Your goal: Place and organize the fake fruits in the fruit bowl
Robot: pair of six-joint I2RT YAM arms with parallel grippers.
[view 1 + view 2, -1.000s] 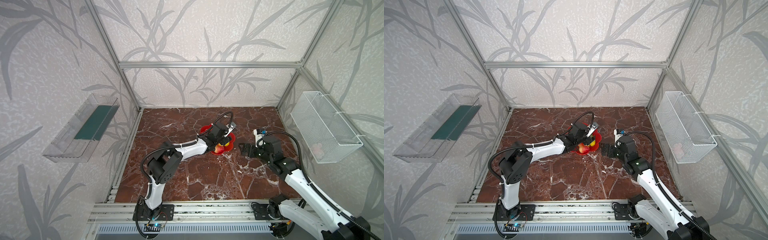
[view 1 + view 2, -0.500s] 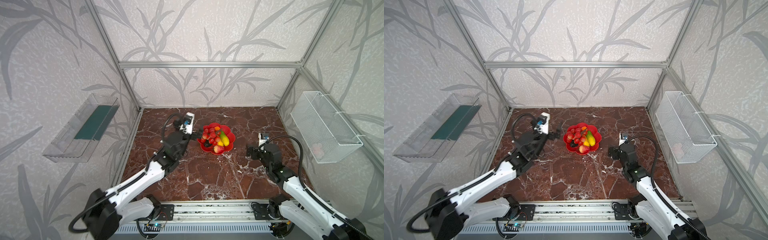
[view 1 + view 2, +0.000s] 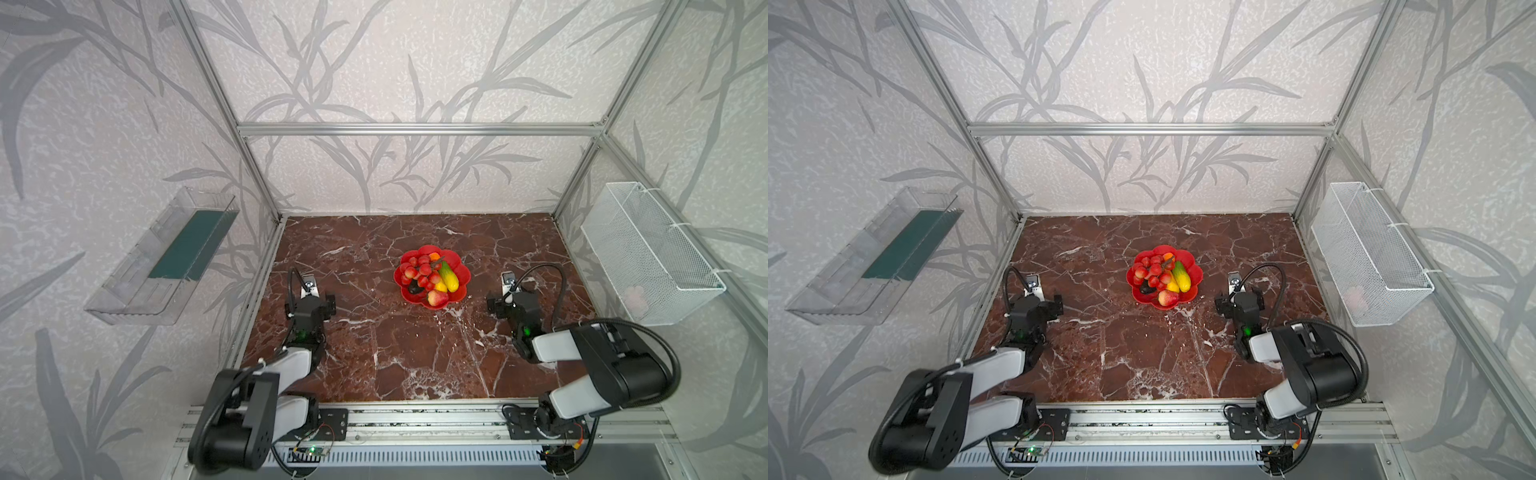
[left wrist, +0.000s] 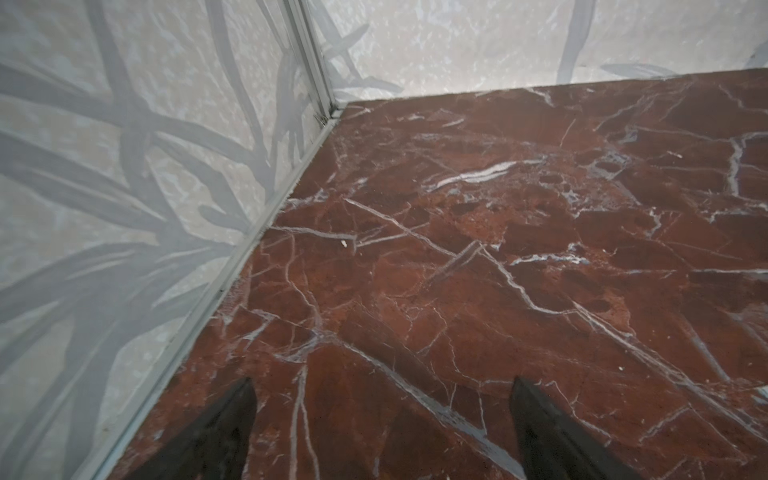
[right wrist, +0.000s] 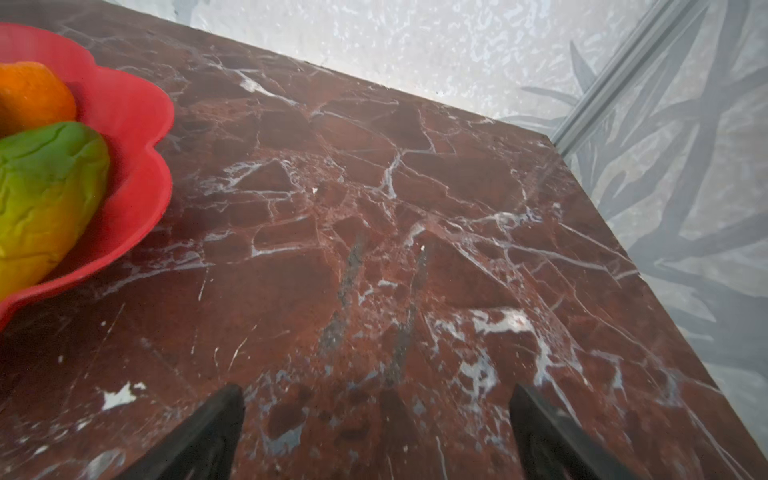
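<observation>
In both top views the red scalloped fruit bowl stands mid-table with the fake fruits in it. They are a red berry cluster, a green-yellow oblong, a yellow piece, a peach, a small orange and a dark oval. My left gripper hovers open and empty to the bowl's left, over bare marble. Right of the bowl my right gripper is open and empty too. The right wrist view catches the bowl's rim, the orange and the green-yellow fruit.
A white wire basket hangs on the right wall and a clear plastic tray on the left wall. Aluminium frame posts bound the marble table. The arms' bases sit on the front rail.
The left gripper has pulled back from over the bowl to the table's left side. The right gripper has drawn back a little too. The fruits now show uncovered in the bowl.
</observation>
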